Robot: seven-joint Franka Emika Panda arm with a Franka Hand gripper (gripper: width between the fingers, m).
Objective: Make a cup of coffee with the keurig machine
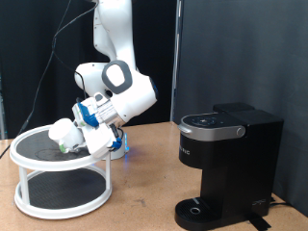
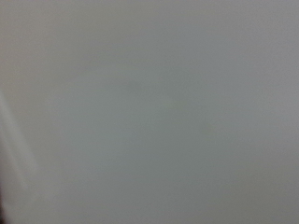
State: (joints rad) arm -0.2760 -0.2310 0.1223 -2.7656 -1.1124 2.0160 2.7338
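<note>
Reaching low over the white two-tier round stand [image 1: 29,173], the gripper [image 1: 79,140] sat at the upper shelf's edge nearest the exterior view's right, with the white cup [image 1: 64,133], which it held tilted over that dark shelf. The fingers were closed on the cup. The wrist view gave only a flat pale grey blur, with nothing legible. The keurig machine [image 1: 229,164] stood well apart at the exterior view's right on the wooden table [image 1: 144,197], lid down. Its small white front logo was too small to read.
</note>
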